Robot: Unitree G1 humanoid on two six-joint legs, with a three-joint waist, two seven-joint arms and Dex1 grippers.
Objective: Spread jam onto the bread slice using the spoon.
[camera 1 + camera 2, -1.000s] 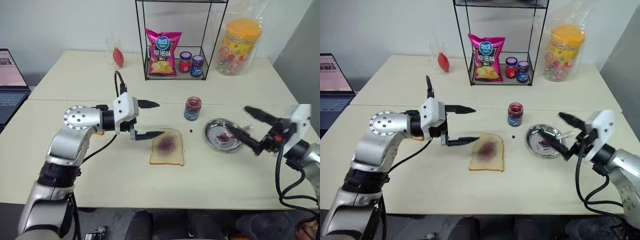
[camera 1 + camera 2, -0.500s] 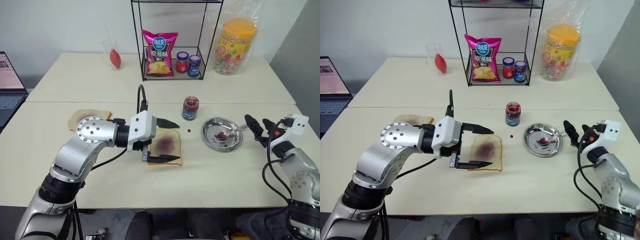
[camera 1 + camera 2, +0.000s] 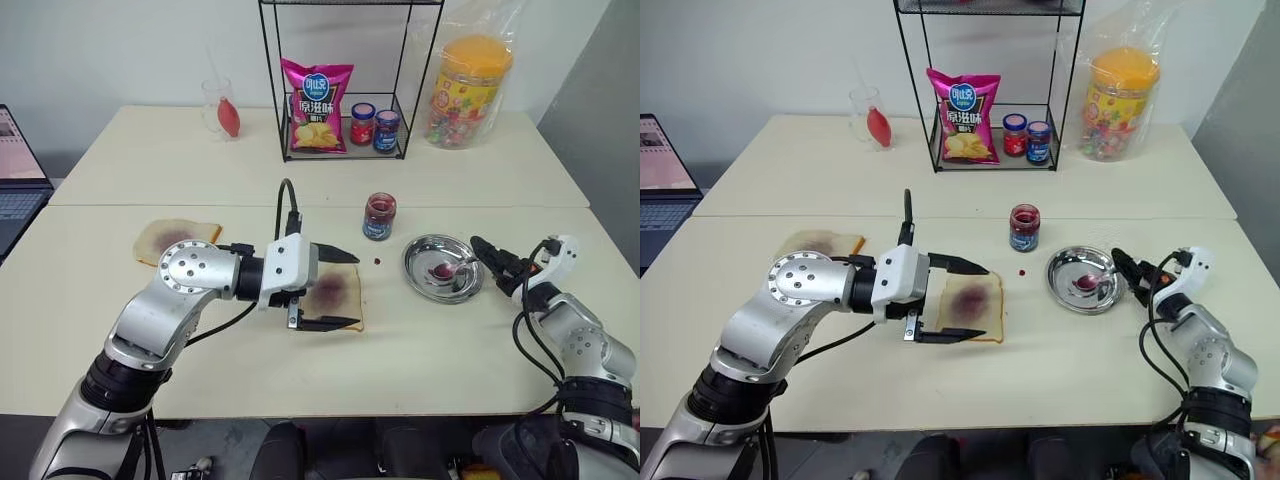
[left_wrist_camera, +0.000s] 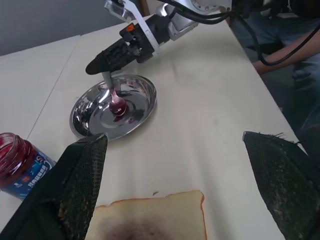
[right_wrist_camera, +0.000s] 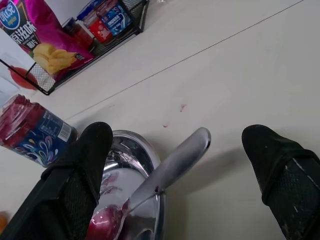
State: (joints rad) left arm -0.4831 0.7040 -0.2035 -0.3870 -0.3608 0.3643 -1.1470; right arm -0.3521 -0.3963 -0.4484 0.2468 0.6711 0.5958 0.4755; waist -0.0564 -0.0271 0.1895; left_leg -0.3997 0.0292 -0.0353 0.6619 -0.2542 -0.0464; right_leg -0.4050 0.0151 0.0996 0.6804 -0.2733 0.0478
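two sets of jaws gape empty; right gripper point(image 5: 177, 165) should straddle the spoon point(image 5: 165, 172) handle at centre frame, then pinch squarely.

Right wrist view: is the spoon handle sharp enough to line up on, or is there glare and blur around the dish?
Right wrist view: the spoon handle is crisp and casts a soft shadow on the table; the near fingers look soft. Left wrist view: the metal dish shows bright reflections. Eye views: even light, no strong glare.
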